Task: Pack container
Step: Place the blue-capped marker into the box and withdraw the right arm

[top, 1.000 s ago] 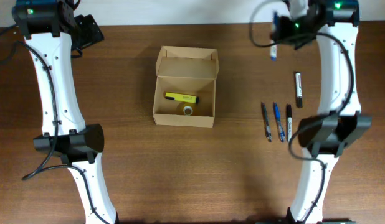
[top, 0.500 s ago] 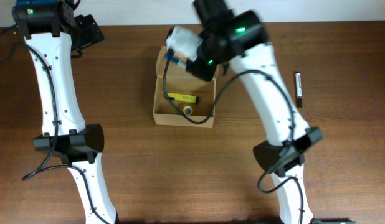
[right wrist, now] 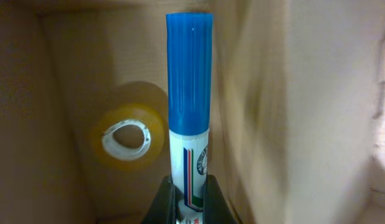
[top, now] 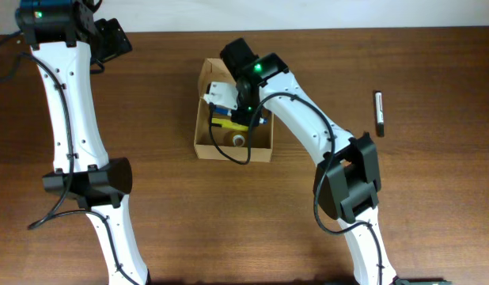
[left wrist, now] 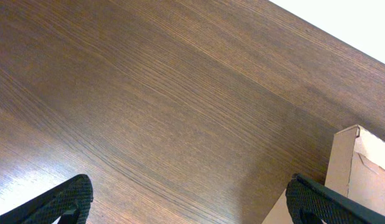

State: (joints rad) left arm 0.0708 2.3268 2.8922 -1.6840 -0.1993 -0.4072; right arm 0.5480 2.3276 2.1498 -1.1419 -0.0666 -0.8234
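Note:
The container (top: 229, 153) is a tan cardboard box standing open at the table's middle, its flap lid tipped back. My right gripper (top: 227, 101) reaches down into it, shut on a blue-capped white marker (right wrist: 189, 68). In the right wrist view the marker points straight ahead between the fingers (right wrist: 162, 202), over the box floor next to a cardboard wall (right wrist: 317, 112). A yellow highlighter (top: 225, 123) and a tape roll (right wrist: 127, 137) lie inside the box. My left gripper (left wrist: 189, 199) hangs open above bare wood at the far left, holding nothing, with a corner of the box (left wrist: 361, 162) at its right.
A black marker (top: 379, 112) lies on the wood at the right. The right arm's elbow (top: 347, 182) hangs over the table right of the box. The left arm (top: 70, 103) runs along the left side.
The right arm has swung from the far right over to the box, carrying the blue marker, and has lowered it inside. The left arm has not moved.

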